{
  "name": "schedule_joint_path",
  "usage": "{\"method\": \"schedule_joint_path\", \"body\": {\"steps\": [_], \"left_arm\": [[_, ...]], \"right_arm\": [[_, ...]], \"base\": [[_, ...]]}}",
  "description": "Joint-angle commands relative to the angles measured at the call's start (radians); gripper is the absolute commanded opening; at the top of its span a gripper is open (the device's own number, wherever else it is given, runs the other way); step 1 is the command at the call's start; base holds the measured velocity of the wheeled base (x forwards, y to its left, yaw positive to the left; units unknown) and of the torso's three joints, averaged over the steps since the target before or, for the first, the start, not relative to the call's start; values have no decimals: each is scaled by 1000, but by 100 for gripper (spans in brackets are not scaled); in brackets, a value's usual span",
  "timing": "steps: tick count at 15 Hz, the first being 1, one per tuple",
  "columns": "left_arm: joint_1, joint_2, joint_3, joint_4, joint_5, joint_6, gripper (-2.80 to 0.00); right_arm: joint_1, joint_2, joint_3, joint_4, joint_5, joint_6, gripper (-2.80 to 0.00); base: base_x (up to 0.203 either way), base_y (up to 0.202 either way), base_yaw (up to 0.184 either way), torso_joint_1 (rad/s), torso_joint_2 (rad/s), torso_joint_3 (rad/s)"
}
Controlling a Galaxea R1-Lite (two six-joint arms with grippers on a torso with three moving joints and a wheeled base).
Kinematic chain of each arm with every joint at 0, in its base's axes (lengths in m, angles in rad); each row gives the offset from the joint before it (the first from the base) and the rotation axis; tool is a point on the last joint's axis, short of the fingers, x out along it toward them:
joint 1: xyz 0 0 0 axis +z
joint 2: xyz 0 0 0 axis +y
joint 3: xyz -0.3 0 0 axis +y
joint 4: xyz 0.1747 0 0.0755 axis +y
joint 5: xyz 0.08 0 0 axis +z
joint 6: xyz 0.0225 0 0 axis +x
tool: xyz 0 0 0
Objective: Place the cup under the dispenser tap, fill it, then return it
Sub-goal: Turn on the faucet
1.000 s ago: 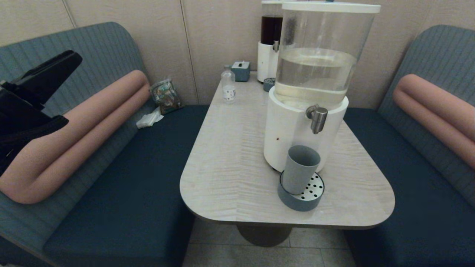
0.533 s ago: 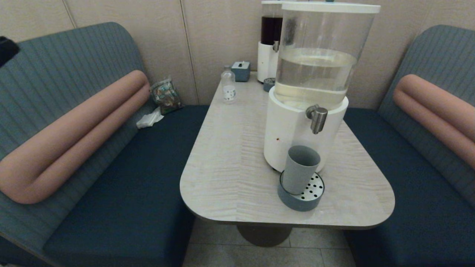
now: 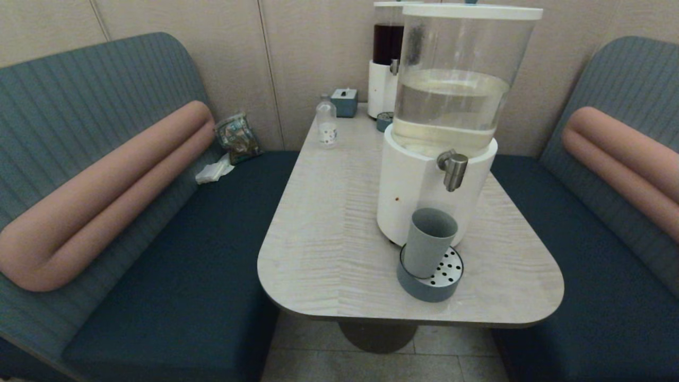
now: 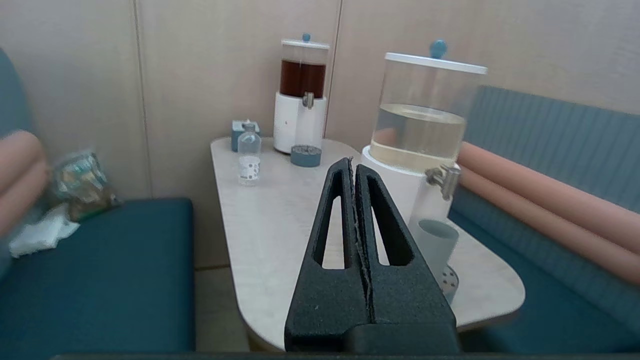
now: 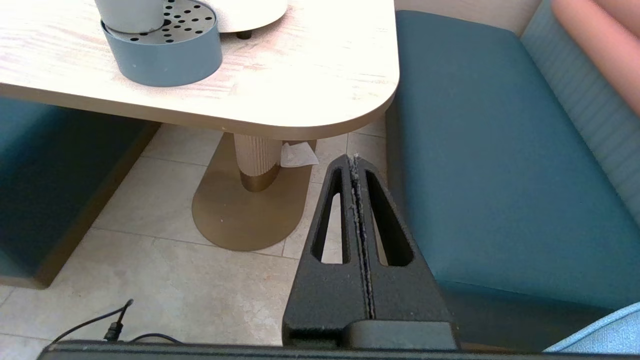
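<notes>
The cup [image 3: 428, 241] stands upright on the round tray [image 3: 431, 281] with the perforated steel top, at the near end of the bench [image 3: 329, 249]. It sits just in front of the white base of the big dispenser [image 3: 451, 127], so that drips fall through the holes and not on the wood. The tap [image 3: 454, 170] hangs above the tray, but the cup appears a little to the left of the spout, not clearly under it; from these views I cannot tell if it holds water. No end effector touches it.

The left end effector [image 4: 356, 172] is held in the air at the left of the bench, well apart from the cup, with its two fingers pressed together and nothing between them. It points toward the dispenser, which I judge a waiting pose. The right end effector [image 5: 354, 170] is low beside the bench, above the floor [image 5: 150, 240] and the seat [image 5: 500, 175], also pressed together and empty; this arm seems parked.

Farther back are a small clear bottle [image 3: 325, 126] and a slimmer dispenser [image 3: 386, 58] with dark liquid.
</notes>
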Motion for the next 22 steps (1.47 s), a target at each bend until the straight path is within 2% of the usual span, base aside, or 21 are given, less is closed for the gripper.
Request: {"method": "schedule_joint_path", "body": {"steps": [1,3,7,8,9,10,11,13,15,18,20,22], "left_arm": [[0,-185,29,54,0,10,-280],[0,-281,117,148,18,89,-280],[0,-296,475,146,100,295,-280],[0,-297,528,152,146,328,-280],[0,-298,543,166,248,355,-280],[0,-298,551,202,328,362,-280],[0,-299,548,251,353,346,-280],[0,-299,546,253,353,345,-280],[0,-299,553,231,353,324,-280],[0,-299,555,226,356,314,-280],[0,-299,556,226,356,314,-280],[0,-299,556,226,357,314,-280]], "right_arm": [[0,-2,0,1,4,-5,-280],[0,-2,0,1,7,-8,-280],[0,-2,0,1,7,-10,-280],[0,-2,0,0,6,-4,-280],[0,-2,0,-3,7,-16,-280],[0,-2,0,-1,7,-27,-280],[0,-2,0,-5,7,-41,-280],[0,-2,0,-5,0,-44,-280],[0,5,-56,18,4,-32,-280],[2,129,-339,116,22,77,-280],[16,346,-529,152,43,140,-280],[53,637,-795,200,68,173,-280]], "base": [[0,0,0,0,0,0],[0,0,0,0,0,0],[0,0,0,0,0,0],[0,0,0,0,0,0],[0,0,0,0,0,0],[0,0,0,0,0,0],[0,0,0,0,0,0],[0,0,0,0,0,0],[0,0,0,0,0,0],[0,0,0,0,0,0],[0,0,0,0,0,0],[0,0,0,0,0,0]]}}
